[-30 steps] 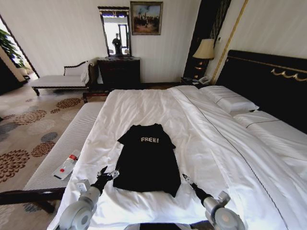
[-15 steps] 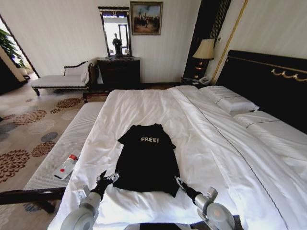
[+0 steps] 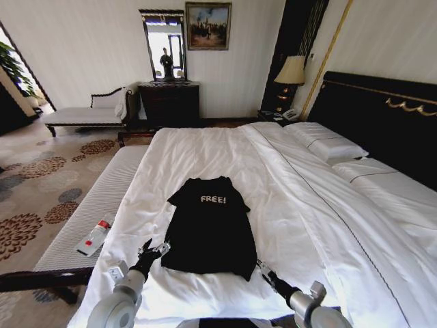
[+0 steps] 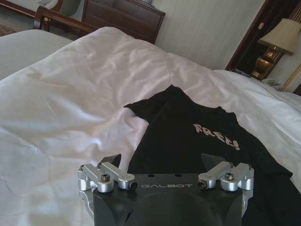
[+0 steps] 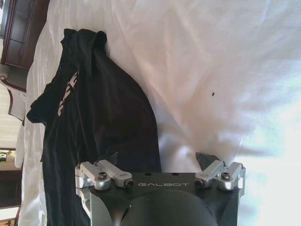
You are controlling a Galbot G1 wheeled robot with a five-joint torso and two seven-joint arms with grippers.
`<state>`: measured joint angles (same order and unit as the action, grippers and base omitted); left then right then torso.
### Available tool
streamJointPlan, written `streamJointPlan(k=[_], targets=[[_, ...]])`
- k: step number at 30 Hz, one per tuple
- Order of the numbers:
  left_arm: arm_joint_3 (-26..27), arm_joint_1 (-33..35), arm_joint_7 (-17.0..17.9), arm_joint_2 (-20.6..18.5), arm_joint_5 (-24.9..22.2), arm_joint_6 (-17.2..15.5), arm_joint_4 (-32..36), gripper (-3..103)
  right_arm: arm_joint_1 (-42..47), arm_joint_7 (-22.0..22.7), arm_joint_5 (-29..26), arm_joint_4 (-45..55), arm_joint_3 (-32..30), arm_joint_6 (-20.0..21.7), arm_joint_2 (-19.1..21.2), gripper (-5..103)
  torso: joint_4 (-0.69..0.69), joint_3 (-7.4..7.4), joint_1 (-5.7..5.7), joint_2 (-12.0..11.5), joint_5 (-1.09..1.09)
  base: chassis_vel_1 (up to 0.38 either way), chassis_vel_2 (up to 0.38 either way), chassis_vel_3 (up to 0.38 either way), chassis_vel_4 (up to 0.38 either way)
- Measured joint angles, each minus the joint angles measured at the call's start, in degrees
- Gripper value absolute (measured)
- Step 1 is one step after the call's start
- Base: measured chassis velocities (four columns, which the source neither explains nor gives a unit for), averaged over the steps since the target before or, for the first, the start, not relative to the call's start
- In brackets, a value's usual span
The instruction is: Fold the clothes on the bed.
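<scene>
Clothes (image 3: 209, 225) here means one black short-sleeved T-shirt with white "FREE!" lettering, lying spread out and unfolded in the lower centre of the head view, collar toward the top of the frame, hem toward the bottom. It rests on the white duvet (image 3: 205, 154) of the bed (image 3: 382, 198), which runs from the lower edge up to the centre and right, with pillows (image 3: 326, 142) and a dark headboard (image 3: 382, 116) at the right.

At the hem's lower-left corner hovers the left gripper (image 3: 151, 250), fingers spread wide; its wrist view shows the two fingertips apart, one over white duvet and one over black cloth. At the hem's lower-right corner sits the right gripper (image 3: 262, 266), just beside the fabric edge; its wrist view likewise shows the fingers wide apart, straddling the border between shirt and duvet. Neither holds anything.

By my judgement this is the approach before the first fold: both grippers are lined up on the hem corners and no grasp is made yet. The next move calls for lowering each gripper so one finger slides under the hem, pinching the shirt alone and not the duvet beneath, with both sides closing evenly.

Left of the bed, a pale bench (image 3: 95, 205) carries a small flat object (image 3: 95, 236).
</scene>
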<state>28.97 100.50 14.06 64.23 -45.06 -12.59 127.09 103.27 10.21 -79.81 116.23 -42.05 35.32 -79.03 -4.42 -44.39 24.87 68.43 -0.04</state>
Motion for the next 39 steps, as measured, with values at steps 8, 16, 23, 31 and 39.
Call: streamJointPlan(k=[8, 16, 23, 31, 39], targets=[[1.0, 0.6, 0.2, -0.1, 0.0, 0.0, 1.0, 97, -2.2, 0.2, 0.0, -0.9, 1.8, 0.3, -0.8, 86, 0.01, 0.00, 0.00, 0.0, 0.00, 0.000, 0.000, 0.000, 0.000], [1.2, 0.3, 0.5, -0.3, -0.1, 0.0, 1.0, 97, -2.7, 0.2, -0.4, -0.8, 2.3, 0.7, -1.5, 59, 0.01, 0.00, 0.00, 0.0, 0.00, 0.000, 0.000, 0.000, 0.000], [1.5, 0.3, 0.6, -0.2, -0.2, 0.0, 1.2, 97, -2.7, 0.2, -0.4, -0.5, 2.3, 0.7, -1.7, 32, 0.01, 0.00, 0.00, 0.0, 0.00, 0.000, 0.000, 0.000, 0.000], [1.7, 0.6, 0.6, 0.0, -0.4, 0.0, 1.4, 97, -2.3, 0.4, -0.7, 0.4, 2.0, 0.7, -1.9, 2, 0.00, 0.00, 0.00, 0.0, 0.00, 0.000, 0.000, 0.000, 0.000], [2.1, 2.4, 0.5, 0.1, -0.6, -0.4, 1.8, 97, -2.4, 1.2, -1.3, 1.4, 1.1, 0.5, -1.9, 0, 0.00, 0.00, 0.00, 0.0, 0.01, 0.000, 0.000, 0.000, 0.000]])
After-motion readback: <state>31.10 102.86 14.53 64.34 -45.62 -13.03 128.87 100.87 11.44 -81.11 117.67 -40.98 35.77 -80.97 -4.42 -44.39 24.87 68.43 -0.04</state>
